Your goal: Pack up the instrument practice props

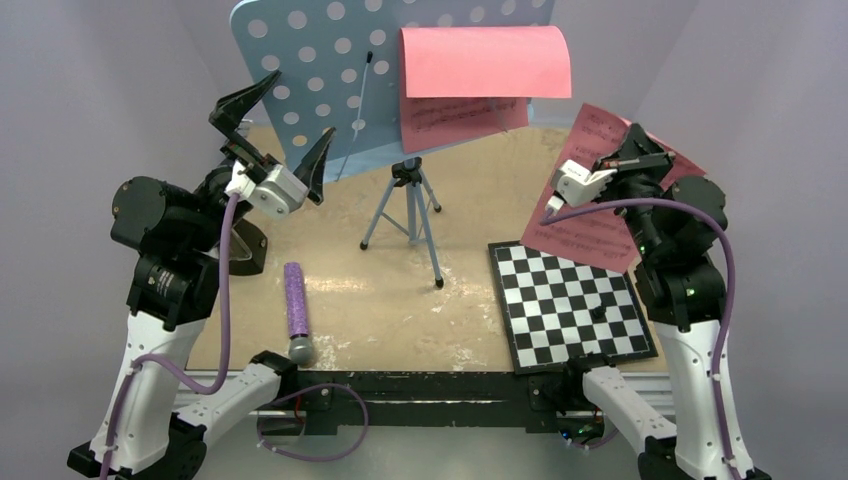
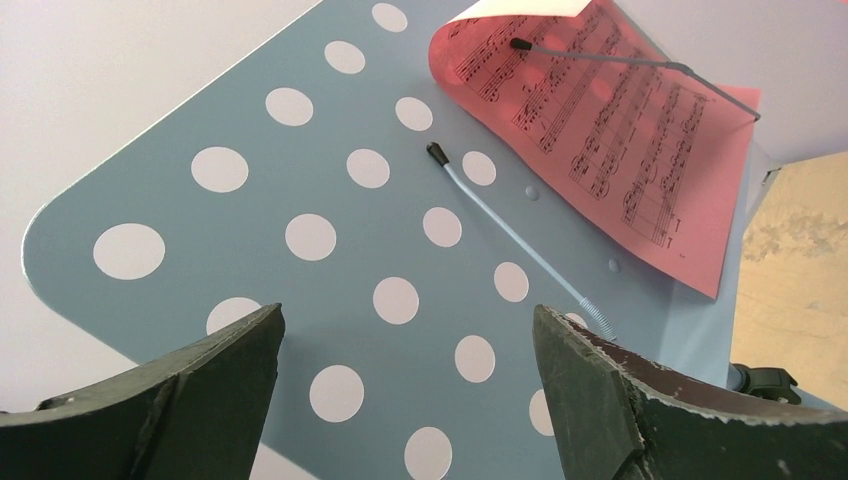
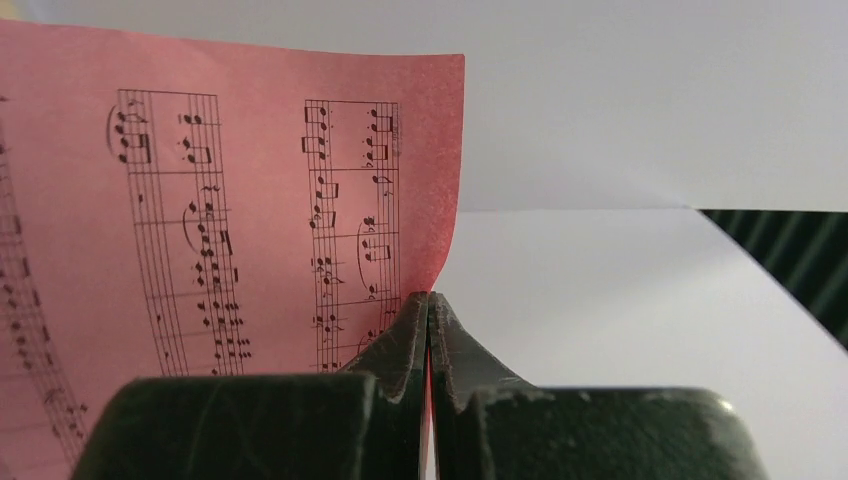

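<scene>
**A:** Left arm [image 1: 160, 270] is reared up, elbow bent, wrist tipped up and away. The left gripper [image 2: 407, 312] is spread wide, with nothing between its fingers.

**B:** And the right arm [image 1: 685, 270]?

**A:** It's folded high on its own side, wrist turned inward. The right gripper [image 3: 428, 300] has its fingers pressed flat together, pinching the edge of a pink sheet [image 3: 250, 200].

The tan table [image 1: 400, 315] bears the music stand [image 1: 408, 173], a checkered board [image 1: 570, 305] and a purple microphone [image 1: 296, 300].
</scene>
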Robot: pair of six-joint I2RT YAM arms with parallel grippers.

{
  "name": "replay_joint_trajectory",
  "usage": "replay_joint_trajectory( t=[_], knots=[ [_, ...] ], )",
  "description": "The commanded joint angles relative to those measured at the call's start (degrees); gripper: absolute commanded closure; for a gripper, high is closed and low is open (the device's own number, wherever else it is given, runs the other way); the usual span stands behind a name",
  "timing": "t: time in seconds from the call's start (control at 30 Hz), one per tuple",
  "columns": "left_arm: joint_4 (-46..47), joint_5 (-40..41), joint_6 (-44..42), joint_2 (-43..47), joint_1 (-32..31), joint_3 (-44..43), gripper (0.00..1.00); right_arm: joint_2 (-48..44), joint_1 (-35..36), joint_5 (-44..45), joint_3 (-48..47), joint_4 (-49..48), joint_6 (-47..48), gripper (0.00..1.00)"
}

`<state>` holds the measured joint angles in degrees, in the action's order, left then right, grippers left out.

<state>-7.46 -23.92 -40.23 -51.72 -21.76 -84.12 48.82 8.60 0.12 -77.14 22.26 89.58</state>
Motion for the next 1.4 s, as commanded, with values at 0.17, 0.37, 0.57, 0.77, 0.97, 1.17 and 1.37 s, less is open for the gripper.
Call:
replay_joint_trajectory(
  t=[0.17, 0.37, 0.57, 0.77, 0.97, 1.17, 1.37],
  knots=[
    [0.3, 1.7, -2.3, 1.0, 0.8, 0.0, 0.01, 3.3, -0.1, -1.7, 8.6, 5.7, -15.9, 1.00],
    [-0.1, 1.3, -2.9, 0.2, 0.8, 0.4, 0.01, 20.4, -0.5, -2.5, -6.3, 13.2, -41.6, 1.00],
    [-2.4, 2.7, -7.5, -3.4, 1.3, -0.4, 0.01, 30.9, -1.6, -4.3, -13.3, 12.8, -56.0, 1.00],
    [-7.6, 3.6, -10.7, -6.5, 2.4, -1.1, 0.01, 44.2, -9.2, -8.6, -22.6, 16.0, -73.7, 1.00],
    [4.7, 11.0, -11.8, -8.9, 5.4, 8.0, 0.01, 44.8, -12.2, -10.7, -17.0, 14.4, -73.7, 1.00],
    [-2.3, 6.4, -1.9, -8.6, 8.6, 7.7, 0.04, 42.5, -13.6, -11.2, -10.1, 11.4, -75.0, 1.00],
    [-7.2, -2.6, 1.6, -5.1, 6.1, 13.4, 0.05, 48.4, -16.0, -12.3, -15.4, 9.3, -78.5, 1.00]
  ],
)
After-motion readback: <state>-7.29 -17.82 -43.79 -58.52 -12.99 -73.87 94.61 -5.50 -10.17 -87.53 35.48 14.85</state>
